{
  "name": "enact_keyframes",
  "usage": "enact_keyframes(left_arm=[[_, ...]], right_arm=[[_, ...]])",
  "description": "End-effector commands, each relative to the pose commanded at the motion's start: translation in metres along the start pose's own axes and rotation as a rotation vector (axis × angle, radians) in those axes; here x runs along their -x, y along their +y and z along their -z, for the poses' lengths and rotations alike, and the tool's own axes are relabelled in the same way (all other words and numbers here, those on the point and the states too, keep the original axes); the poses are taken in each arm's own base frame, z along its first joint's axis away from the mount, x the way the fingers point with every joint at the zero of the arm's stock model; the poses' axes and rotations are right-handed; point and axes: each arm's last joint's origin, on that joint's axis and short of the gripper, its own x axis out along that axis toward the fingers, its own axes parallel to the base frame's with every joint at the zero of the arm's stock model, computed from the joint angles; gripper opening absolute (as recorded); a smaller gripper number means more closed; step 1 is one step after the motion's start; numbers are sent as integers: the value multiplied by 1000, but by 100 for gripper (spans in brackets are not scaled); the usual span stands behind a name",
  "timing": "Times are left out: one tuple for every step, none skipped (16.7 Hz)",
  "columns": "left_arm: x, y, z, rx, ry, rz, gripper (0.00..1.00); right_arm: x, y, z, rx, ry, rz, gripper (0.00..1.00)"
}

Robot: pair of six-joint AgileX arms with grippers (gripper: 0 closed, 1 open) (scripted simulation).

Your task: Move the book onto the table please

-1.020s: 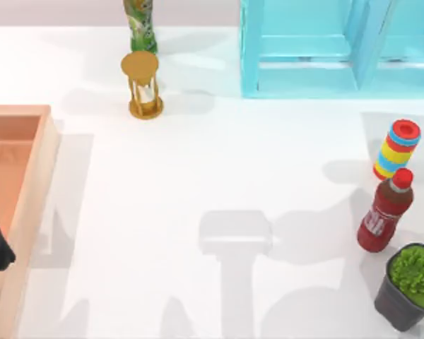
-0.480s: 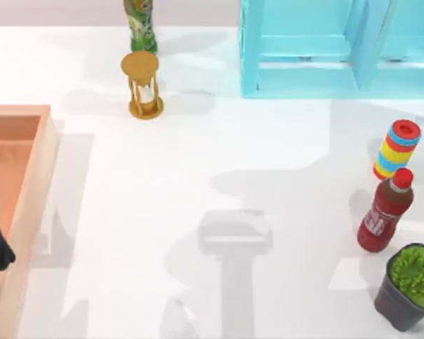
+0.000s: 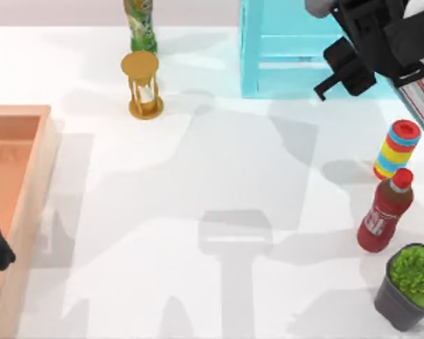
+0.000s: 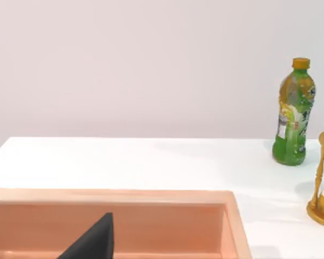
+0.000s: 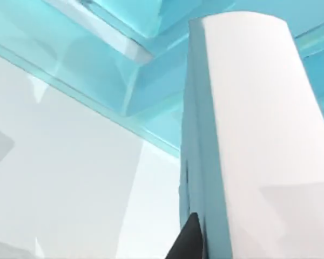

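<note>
The right fingers (image 5: 190,237) were clamped on the book (image 5: 248,135), above the counter (image 3: 198,176) before the shelf unit (image 3: 283,49).

The tabletop (image 3: 198,176) carries a tray (image 3: 28,212) at the frame's left edge, a bottle (image 3: 140,25) and hourglass (image 3: 143,85) at upper left, a shelf (image 3: 283,49) at upper right, and a ring stack (image 3: 397,148), sauce bottle (image 3: 385,212) and plant (image 3: 410,286) down the right side.
</note>
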Motion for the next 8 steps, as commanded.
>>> enact_keyframes(left_arm=[[0,0,0,0,0,0,100],[0,0,0,0,0,0,100],[0,0,0,0,0,0,100],[0,0,0,0,0,0,100],[0,0,0,0,0,0,100],[0,0,0,0,0,0,100],[0,0,0,0,0,0,100],[0,0,0,0,0,0,100]], right_arm=[[14,32,-10,86,-16,46,0],[29,65,-17,170,-36,90,0],[44,98,-19,253,-61,132,0],[58,132,-18,335,-89,171,0],[72,164,-14,413,-119,205,0],[85,194,-7,487,-149,237,0],[95,221,1,554,-176,264,0],[103,244,11,615,-200,288,0]])
